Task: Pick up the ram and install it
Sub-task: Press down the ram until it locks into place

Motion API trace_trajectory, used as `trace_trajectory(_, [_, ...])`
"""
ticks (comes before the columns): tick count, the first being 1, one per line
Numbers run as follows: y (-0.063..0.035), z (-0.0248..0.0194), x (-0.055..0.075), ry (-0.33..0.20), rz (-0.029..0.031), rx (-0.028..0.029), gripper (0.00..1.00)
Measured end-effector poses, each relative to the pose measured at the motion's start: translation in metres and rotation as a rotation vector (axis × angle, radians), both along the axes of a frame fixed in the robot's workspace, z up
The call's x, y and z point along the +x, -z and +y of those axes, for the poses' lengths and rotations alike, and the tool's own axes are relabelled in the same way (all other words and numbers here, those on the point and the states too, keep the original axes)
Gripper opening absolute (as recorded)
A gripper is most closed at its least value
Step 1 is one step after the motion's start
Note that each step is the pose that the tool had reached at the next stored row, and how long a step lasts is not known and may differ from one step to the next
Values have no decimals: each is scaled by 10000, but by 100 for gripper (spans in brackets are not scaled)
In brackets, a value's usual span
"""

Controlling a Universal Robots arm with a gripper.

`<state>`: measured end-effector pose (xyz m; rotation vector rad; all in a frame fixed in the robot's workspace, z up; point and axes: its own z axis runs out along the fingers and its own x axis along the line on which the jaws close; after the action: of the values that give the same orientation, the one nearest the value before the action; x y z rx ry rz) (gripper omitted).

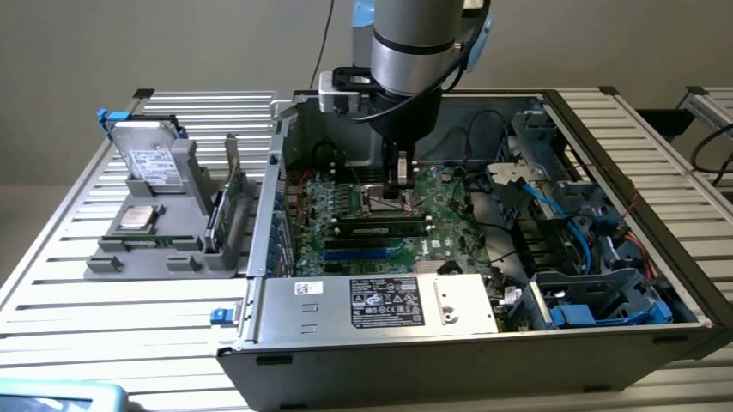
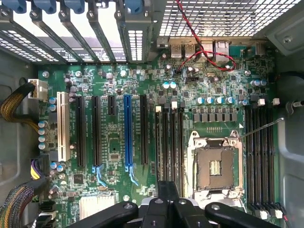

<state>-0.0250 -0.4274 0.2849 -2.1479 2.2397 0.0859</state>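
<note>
Slatted aluminium table (image 1: 69, 283) under a plain beige wall, bearing an open computer case (image 1: 458, 369) laid on its side. Inside, on the green motherboard (image 1: 441, 193), the ram (image 1: 384, 228): long, dark, with a pale label, lying along the bank of memory slots (image 2: 169, 142) just beside the empty processor socket (image 2: 214, 166), and looking seated there in the exterior view. Above the socket end of that bank, the gripper (image 1: 401, 180), down inside the case at the tip of the grey arm (image 1: 413, 43), jaws clenched together; cannot tell whether touching the ram. In the wrist view, the gripper (image 2: 168, 190) with its black linkages over the lower ends of the same slots, next to the long black and blue expansion slots (image 2: 127, 133). Nearer the front of the case, a silver power supply (image 1: 390, 302) with a white label. Toward the exterior view's right, a drive cage (image 1: 596, 296) and blue cables (image 1: 558, 206). Well apart, outside the case on the exterior view's left, a grey holder (image 1: 137, 257) carrying a silver hard drive (image 1: 149, 163) and an upright green card (image 1: 233, 202).
</note>
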Motion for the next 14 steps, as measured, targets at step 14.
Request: trace_trajectory(14, [2,0,0,1102,-3,25,11])
